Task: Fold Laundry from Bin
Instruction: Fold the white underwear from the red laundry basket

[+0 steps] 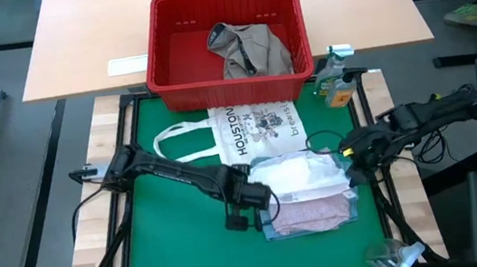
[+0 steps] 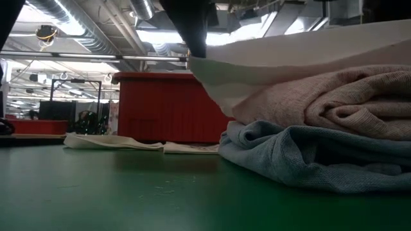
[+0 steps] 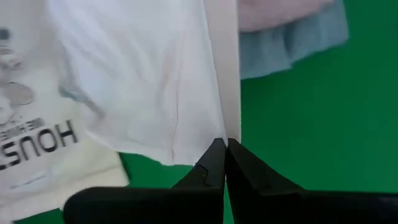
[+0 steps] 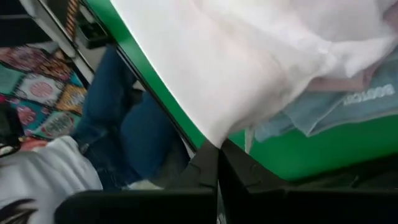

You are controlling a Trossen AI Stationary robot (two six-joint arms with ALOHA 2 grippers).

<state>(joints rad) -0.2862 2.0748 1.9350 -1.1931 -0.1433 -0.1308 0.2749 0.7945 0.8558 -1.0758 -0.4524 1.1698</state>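
Two folded garments, pink point(image 1: 307, 212) over blue point(image 1: 278, 231), lie near our worktop's front edge; both grippers, left point(image 3: 225, 144) and right point(image 4: 217, 144), hold jaws shut on the white garment point(image 1: 303, 173) above them, and one grey piece point(image 1: 251, 50) waits in the bin point(image 1: 230, 82)

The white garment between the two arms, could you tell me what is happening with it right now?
Both arms are handling the white garment over a stack of folded laundry on the green mat. The left gripper is shut on one edge of it and the right gripper is shut on the opposite edge, holding it above a pale pink piece lying on a light blue piece. One khaki-grey garment is in the red bin. A HOUSTON tote bag lies flat between bin and stack.
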